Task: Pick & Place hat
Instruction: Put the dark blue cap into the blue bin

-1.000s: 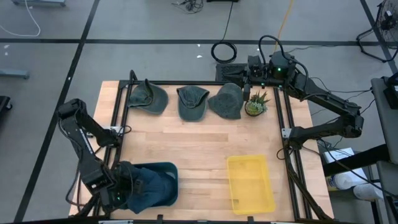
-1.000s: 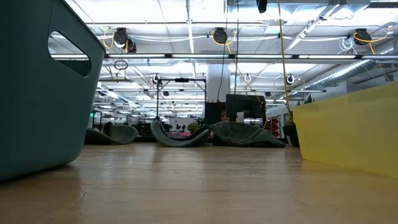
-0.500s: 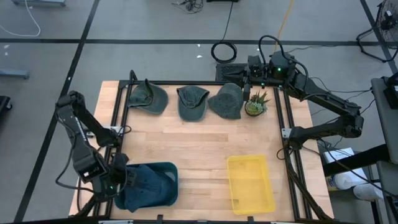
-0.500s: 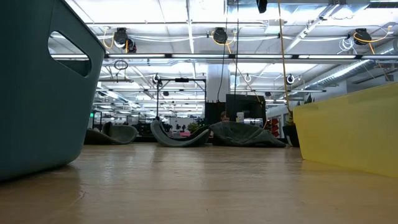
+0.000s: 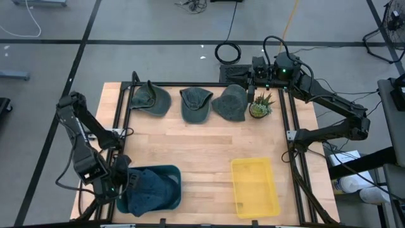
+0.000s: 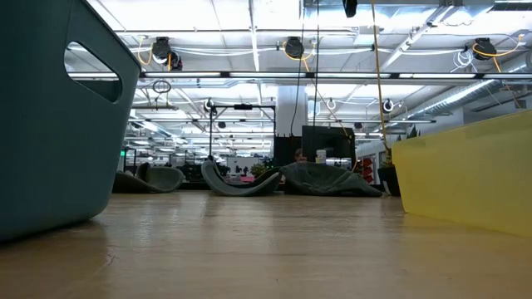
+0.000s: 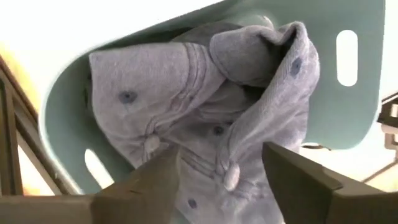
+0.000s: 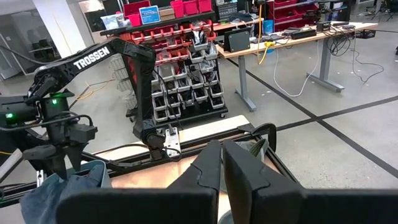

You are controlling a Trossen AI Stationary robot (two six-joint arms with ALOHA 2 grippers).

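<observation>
One crumpled blue-grey fabric hat lies inside the teal plastic bin at the near left corner of the wooden tabletop. The left pincer hangs just above it, fingers spread apart and gripping nothing. Three dark green caps sit in a row along the far edge, beside a small potted plant. The right pincer, fingers pressed together and empty, waits past the far right corner. A yellow tray rests near right.

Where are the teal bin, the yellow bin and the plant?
teal bin (image 5: 172, 174): high view, its far right rim.
yellow bin (image 5: 254, 187): high view, its floor.
plant (image 5: 260, 105): high view, its leaves.
</observation>
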